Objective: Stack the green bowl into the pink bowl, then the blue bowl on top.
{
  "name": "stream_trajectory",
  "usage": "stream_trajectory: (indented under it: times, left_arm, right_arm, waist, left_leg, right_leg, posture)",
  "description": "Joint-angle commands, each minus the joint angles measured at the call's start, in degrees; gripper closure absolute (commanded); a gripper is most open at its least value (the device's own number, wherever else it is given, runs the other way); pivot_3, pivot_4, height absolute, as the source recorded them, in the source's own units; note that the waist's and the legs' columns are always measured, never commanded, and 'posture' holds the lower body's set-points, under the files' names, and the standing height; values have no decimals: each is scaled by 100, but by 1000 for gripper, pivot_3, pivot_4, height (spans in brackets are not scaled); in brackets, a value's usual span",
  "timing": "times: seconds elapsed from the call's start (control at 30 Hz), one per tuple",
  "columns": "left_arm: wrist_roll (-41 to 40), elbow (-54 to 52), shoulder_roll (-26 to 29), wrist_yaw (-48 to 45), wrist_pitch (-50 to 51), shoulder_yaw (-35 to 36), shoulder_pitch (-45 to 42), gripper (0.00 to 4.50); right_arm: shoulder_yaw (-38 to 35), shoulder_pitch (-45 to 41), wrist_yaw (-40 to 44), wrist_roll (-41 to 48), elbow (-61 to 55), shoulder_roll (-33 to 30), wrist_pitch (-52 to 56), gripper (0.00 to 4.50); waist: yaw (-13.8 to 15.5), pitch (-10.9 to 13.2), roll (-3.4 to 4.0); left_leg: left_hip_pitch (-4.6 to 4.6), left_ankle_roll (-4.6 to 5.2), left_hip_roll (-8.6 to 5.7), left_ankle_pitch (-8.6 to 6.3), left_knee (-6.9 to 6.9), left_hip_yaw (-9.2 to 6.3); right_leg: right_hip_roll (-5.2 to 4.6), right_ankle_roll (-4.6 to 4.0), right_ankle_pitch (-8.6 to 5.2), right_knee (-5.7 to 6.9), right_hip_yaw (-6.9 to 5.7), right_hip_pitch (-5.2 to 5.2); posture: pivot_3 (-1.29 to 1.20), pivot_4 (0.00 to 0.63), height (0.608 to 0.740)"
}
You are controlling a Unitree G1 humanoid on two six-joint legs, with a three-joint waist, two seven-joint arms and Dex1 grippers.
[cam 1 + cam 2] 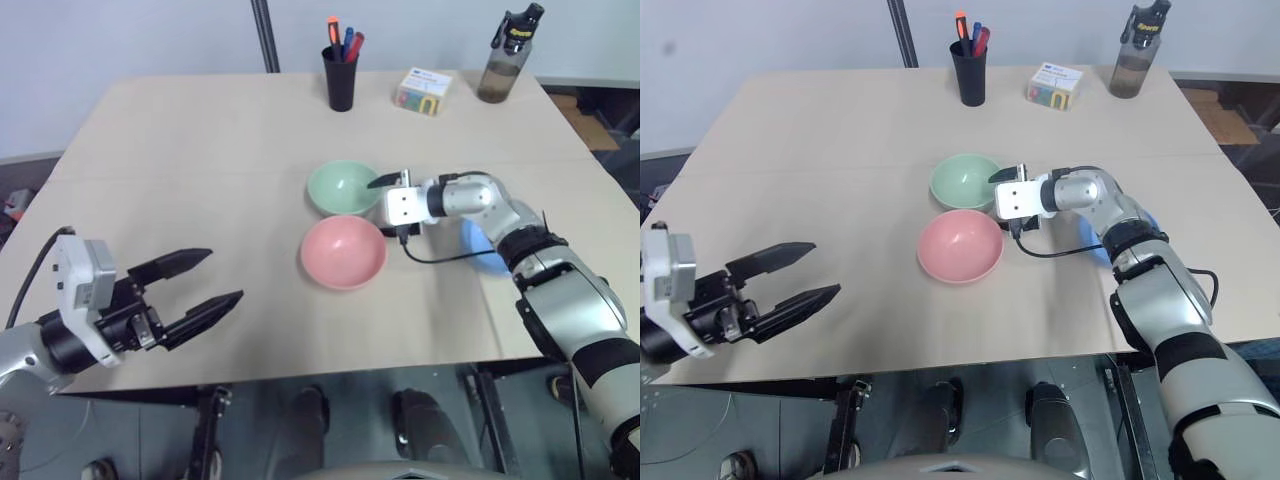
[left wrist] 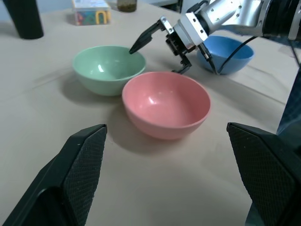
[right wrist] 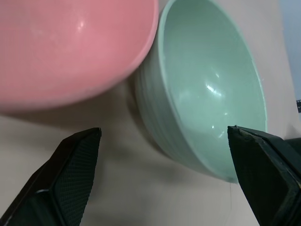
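Left eye view: right gripper [image 1: 386, 207], jaws spread and empty, reaches level at green bowl [image 1: 340, 187].

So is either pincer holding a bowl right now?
No. The right pincer is open at the green bowl; the left pincer is open, apart from it.
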Motion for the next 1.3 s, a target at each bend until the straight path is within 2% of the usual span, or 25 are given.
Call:
stream_trajectory:
  times: [0.03, 0.23, 0.27, 0.3, 0.4, 0.5, 0.6, 0.63, 0.7, 0.77, 0.83, 0.97, 1.1, 1.23, 1.3]
  left_arm:
    - [-82, -197, 50, 56, -186, 218, 61, 0]
    - [-147, -218, 27, 222, -288, 61, 44, 0]
    - [-146, -204, 23, 246, -314, 28, 17, 0]
    - [-141, -183, 24, 270, -336, -10, -15, 0]
    - [-113, -142, 32, 302, -394, -94, -56, 0]
    - [-37, -82, 17, 344, -480, -258, -158, 0]
    - [117, 66, 14, 352, -639, -428, -297, 0]
    - [130, 98, 16, 344, -658, -458, -320, 0]
    - [150, 170, 32, 328, -690, -530, -375, 0]
    - [205, 256, 55, 306, -742, -645, -457, 0]
    - [246, 338, 87, 280, -780, -765, -567, 0]
    - [227, 437, 178, 198, -766, -911, -757, 0]
    - [170, 495, 334, -55, -733, -964, -790, 0]
    - [108, 540, 438, -295, -727, -1057, -833, 0]
    - [169, 545, 452, -395, -795, -1197, -899, 0]
  right_arm:
    - [0, -266, -184, -164, 145, 49, -216, 1370]
    - [15, -396, -417, -418, 240, 77, -382, 3695]
    - [16, -421, -450, -449, 228, 65, -430, 4283]
    - [7, -455, -451, -465, 204, 39, -481, 4485]
    - [-19, -542, -458, -501, 161, -29, -595, 4485]
    - [-348, -631, 200, 27, -14, -107, -654, 4485]
    - [-847, -113, 2374, 1766, -1616, -363, 322, 4485]
    - [-848, 206, 2920, 2213, -2467, -558, 872, 4485]
    - [-788, 865, 3486, 2820, -4176, -961, 2082, 4485]
    - [-750, 1391, 3576, 3169, -5571, -1261, 3150, 4485]
    - [-715, 1738, 3470, 3245, -6442, -1402, 3872, 4485]
    - [-587, 2059, 3369, 2991, -6921, -1502, 4429, 4485]
    - [-618, 2070, 3155, 2805, -6836, -1446, 4584, 3174]
    - [-998, 2179, 2665, 2926, -7206, -1456, 5004, 1392]
    - [-1203, 2309, 2562, 3056, -7512, -1630, 5348, 1392]
  waist:
    - [1, 0, 0]
    - [-1, 1, 1]
    - [1, 1, 1]
    - [-1, 1, 2]
    - [-7, 2, 2]
    - [-5, 2, 2]
    - [13, 6, 7]
    - [35, 6, 8]
    - [80, 5, 7]
    - [88, 5, 7]
    - [74, 7, 11]
    - [15, 8, 13]
    - [31, 7, 13]
    - [51, 8, 13]
    - [69, 8, 13]
  left_leg:
    - [0, 0, 0, 0, 0, 0]
    - [-1, -1, 0, 0, 0, 1]
    - [-1, -1, 0, 1, -1, 1]
    - [-1, -1, 0, 1, -1, 1]
    - [-2, -2, 0, 1, -1, 3]
    - [-2, -1, 0, 1, -2, 2]
    - [-5, -1, 0, 1, -2, 2]
    - [-4, -1, 0, 1, -2, 2]
    - [-4, -1, 1, 0, -3, -5]
    - [-6, 0, 0, -1, -5, -9]
    - [-6, 0, 0, -1, -5, -5]
    - [10, -1, 7, 1, -1, 5]
    - [8, -2, 8, 1, 3, 8]
    - [-10, -2, 7, 1, 2, 8]
    - [-13, -2, 7, 1, 2, 8]
  right_leg:
    - [0, 0, 0, 0, 0, 0]
    - [0, 0, 0, 0, 1, -1]
    - [0, 0, 0, 1, 2, -3]
    - [0, 0, 0, 1, 1, -3]
    - [0, 0, 0, 1, 3, -5]
    - [0, 0, 0, 1, 3, -5]
    - [0, 1, 1, 1, 3, -4]
    - [0, 1, 1, 1, 3, -3]
    - [0, 5, 3, -1, -2, 3]
    - [-3, 5, 2, -6, -7, 6]
    - [-2, 1, -1, 1, -6, 0]
    - [3, 14, -9, 12, 2, -5]
    - [3, 13, -9, 9, 2, -5]
    - [2, -8, 4, 0, 2, -14]
    - [2, -8, 4, -3, 2, -15]
  posture:
    - [0, 150, 740]
    - [0, 150, 740]
    - [0, 150, 740]
    - [0, 150, 740]
    - [0, 150, 740]
    - [0, 150, 740]
    - [0, 150, 740]
    - [0, 150, 740]
    - [0, 150, 740]
    - [0, 150, 740]
    - [0, 150, 740]
    - [0, 150, 740]
    - [0, 150, 740]
    - [0, 150, 740]
    - [0, 150, 740]
